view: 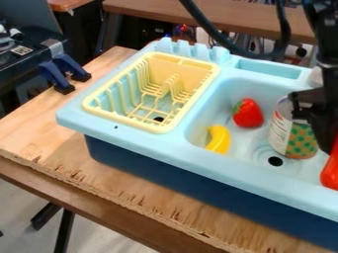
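The black gripper [316,116] hangs over the right part of the sink, at the right edge of the view. Just left of it, a can [292,129] with a green and orange pattern leans in the basin by the drain, its upper part partly hidden by the gripper. Below the gripper, a red object [331,170] is cut off by the right edge. A red strawberry [248,113] lies in the basin left of the can. Nearer the front left wall rests a yellow banana [219,139], partly hidden by the rim.
The light blue toy sink [142,142] stands on a wooden table [46,133]. A yellow dish rack [127,120] fits in its left side. Blue clamps [63,71] sit at the table's upper left edge, and a dark cable [210,30] loops above the sink's back.
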You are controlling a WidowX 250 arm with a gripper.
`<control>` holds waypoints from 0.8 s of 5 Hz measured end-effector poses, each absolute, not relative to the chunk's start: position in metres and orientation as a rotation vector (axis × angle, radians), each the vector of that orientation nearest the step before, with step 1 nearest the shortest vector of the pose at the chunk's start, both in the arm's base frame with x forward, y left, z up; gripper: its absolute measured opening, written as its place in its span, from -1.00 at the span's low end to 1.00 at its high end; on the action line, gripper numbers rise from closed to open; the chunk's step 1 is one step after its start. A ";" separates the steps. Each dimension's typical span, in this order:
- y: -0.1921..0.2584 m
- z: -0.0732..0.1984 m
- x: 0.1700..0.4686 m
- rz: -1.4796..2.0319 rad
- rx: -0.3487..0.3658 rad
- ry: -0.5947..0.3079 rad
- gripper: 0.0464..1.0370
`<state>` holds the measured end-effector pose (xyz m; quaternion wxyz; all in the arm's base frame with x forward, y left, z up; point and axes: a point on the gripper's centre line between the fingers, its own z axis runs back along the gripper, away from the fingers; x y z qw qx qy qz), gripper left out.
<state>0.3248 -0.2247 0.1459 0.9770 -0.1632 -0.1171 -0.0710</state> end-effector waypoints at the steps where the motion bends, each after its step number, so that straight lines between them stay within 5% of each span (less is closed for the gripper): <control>1: -0.226 0.127 0.332 -0.119 -0.320 -0.221 0.04; 3: -0.223 0.091 0.336 -0.077 -0.286 -0.135 0.04; 4: -0.226 0.091 0.341 -0.095 -0.266 -0.100 0.19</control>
